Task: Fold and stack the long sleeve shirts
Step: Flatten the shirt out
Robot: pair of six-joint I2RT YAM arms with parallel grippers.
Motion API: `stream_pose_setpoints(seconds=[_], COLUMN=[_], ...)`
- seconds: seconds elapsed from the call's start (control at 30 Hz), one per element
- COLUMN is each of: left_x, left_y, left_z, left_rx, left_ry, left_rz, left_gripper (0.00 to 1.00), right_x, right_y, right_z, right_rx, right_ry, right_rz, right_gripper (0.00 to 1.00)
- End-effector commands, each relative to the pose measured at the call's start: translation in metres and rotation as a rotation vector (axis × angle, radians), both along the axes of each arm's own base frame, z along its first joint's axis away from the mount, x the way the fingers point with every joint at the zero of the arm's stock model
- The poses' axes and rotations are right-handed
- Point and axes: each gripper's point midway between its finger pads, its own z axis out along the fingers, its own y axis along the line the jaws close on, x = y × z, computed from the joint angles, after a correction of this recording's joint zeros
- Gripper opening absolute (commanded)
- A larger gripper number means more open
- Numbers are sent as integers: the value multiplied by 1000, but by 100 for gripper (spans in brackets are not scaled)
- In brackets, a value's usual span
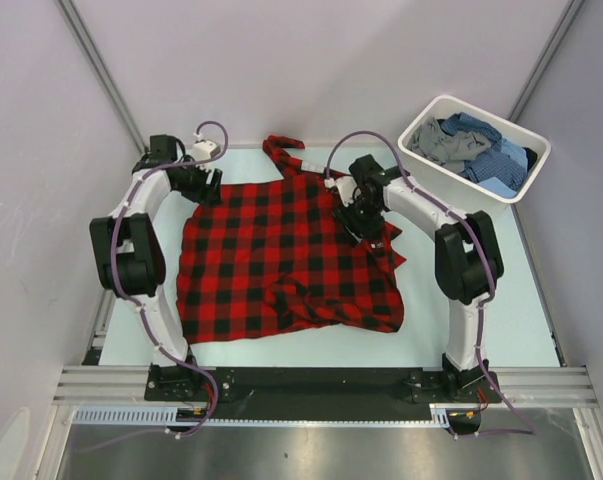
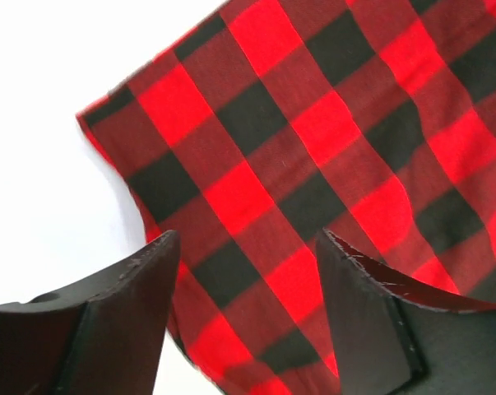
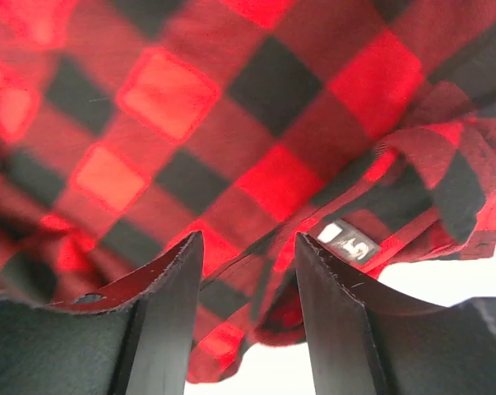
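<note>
A red-and-black check shirt [image 1: 281, 255] lies spread on the table, one sleeve reaching to the back [image 1: 281, 148], its right side bunched. My left gripper [image 1: 207, 186] is open just over the shirt's back left corner [image 2: 256, 164]; the cloth shows between its fingers [image 2: 149, 280]. My right gripper [image 1: 356, 215] is open over the shirt's right edge near the collar, where a small label [image 3: 350, 244] shows; cloth lies between its fingers [image 3: 182, 280]. Blue check and grey shirts [image 1: 476, 150] lie crumpled in the white tub [image 1: 421, 122].
The white tub stands at the back right corner of the table. Pale walls enclose the table at back and sides. A metal rail [image 1: 321, 385] runs along the near edge by the arm bases.
</note>
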Motion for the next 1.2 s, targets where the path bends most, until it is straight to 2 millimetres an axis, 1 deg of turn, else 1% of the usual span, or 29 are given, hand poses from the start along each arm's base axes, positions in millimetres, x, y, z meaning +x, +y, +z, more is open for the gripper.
stream_pose_setpoints(seconds=[0.0,0.07,0.1,0.17,0.2,0.27,0.3,0.37,0.4,0.43,0.47,0.5,0.53,0.57,0.63,0.67,0.73,0.77,0.83,0.87,1.0,1.03,1.07,1.13,1.17], left_x=[-11,-14,-19,-22,-25,-26,-28,-30,-30,-31,-33,-34,-36,-38,-43,-46,-51,-54,-59,-60,-66,-69,-70,-73,-75], left_y=[7,11,12,16,17,22,22,23,25,24,24,24,24,24,24,25,27,26,28,30,31,31,31,33,34], left_z=[31,29,23,17,12,7,4,-2,-4,-5,-7,-9,-12,-13,-21,-24,-32,-35,-42,-45,-57,-63,-65,-70,-74], left_rx=[40,60,68,93,101,125,127,133,137,139,139,139,140,141,144,148,158,161,168,170,176,177,179,190,192], left_ry=[-102,-110,-96,-87,-75,-72,-63,-52,-47,-42,-36,-29,-21,-14,7,20,43,57,86,98,146,169,177,198,207], left_rz=[44,50,52,58,62,71,71,71,75,75,75,73,74,73,67,66,63,64,62,66,67,65,65,70,69], left_gripper=[75,76,76,75,75,75,75,75,75,75,75,75,75,74,74,73,73,73,72,72,72,71,71,69,68], right_x=[30,30,30,30,31,34,35,38,37,37,41,40,40,39,30,22,13,11,9,7,4,0,7,1,5], right_y=[-11,-12,-10,-10,-9,-11,-11,-10,-10,-10,-9,-8,-6,8,22,38,53,57,59,59,42,41,26,11,-5], right_z=[-6,-11,-16,-22,-28,-31,-36,-37,-36,-39,-34,-30,-25,-13,6,26,48,62,77,84,90,95,97,98,96], right_rx=[-83,-106,-112,-138,-147,-168,-179,-183,-188,-194,-190,-188,-171,-98,-3,105,226,277,375,405,533,587,618,685,708], right_ry=[-89,-89,-85,-85,-80,-85,-77,-82,-77,-69,-79,-73,-73,-61,-33,-19,0,-3,34,50,152,185,193,247,258], right_rz=[-94,-98,-95,-95,-100,-110,-109,-101,-94,-88,-88,-83,-87,-67,-43,-4,26,21,19,12,-30,-22,-59,-89,-130], right_gripper=[52,52,51,50,49,46,42,37,27,20,14,3,0,0,0,0,0,0,0,0,0,0,0,0,0])
